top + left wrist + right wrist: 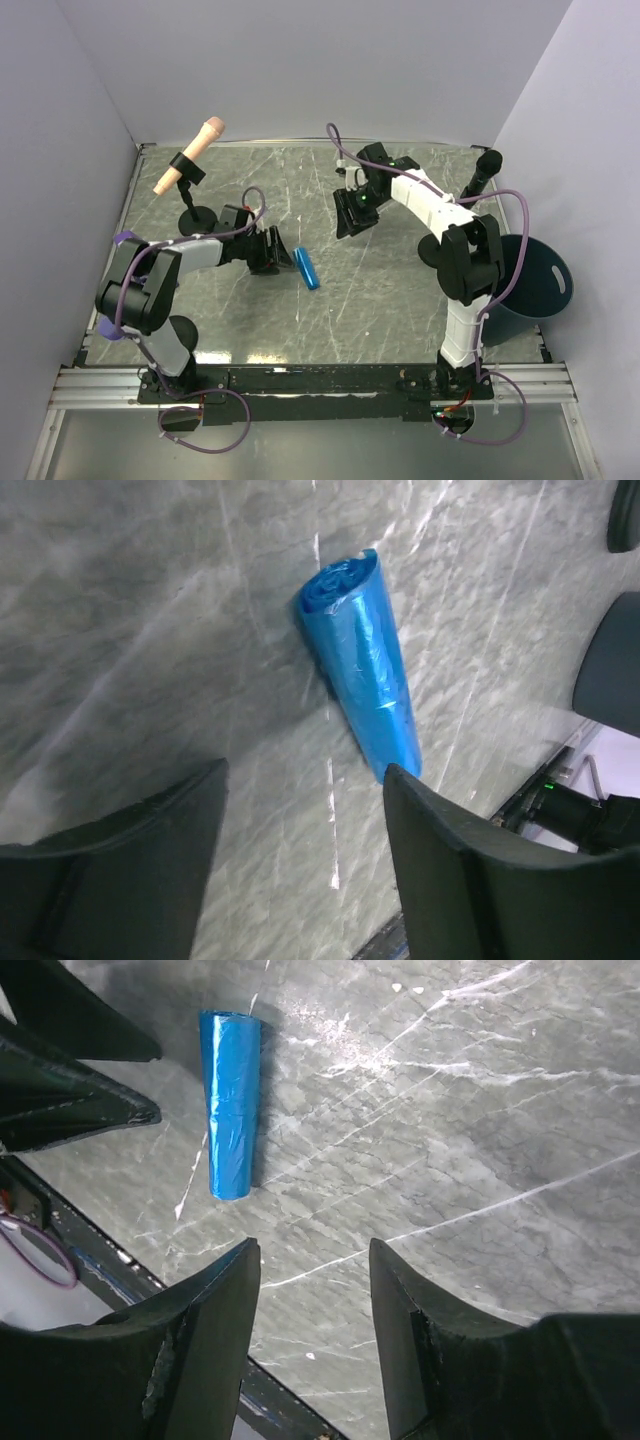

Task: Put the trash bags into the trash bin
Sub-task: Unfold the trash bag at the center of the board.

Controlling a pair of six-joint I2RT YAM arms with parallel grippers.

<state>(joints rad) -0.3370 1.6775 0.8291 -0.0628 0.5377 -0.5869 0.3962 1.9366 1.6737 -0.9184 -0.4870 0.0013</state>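
Observation:
A small tight roll of blue trash bags (306, 267) lies on the grey marbled table, near the middle. It shows in the left wrist view (362, 665) and the right wrist view (231, 1102). My left gripper (280, 251) is open and empty, low over the table just left of the roll; in its own view the gripper (305, 800) has one end of the roll by its right finger. My right gripper (350, 222) is open and empty, above the table to the roll's upper right, and shows in its own view (314, 1260). The dark navy-teal trash bin (538, 280) stands at the right edge.
A microphone stand with a peach foam head (190, 155) and a round black base (195, 216) stands at the back left. A black microphone (478, 176) on a stand is at the back right, near the bin. White walls enclose the table.

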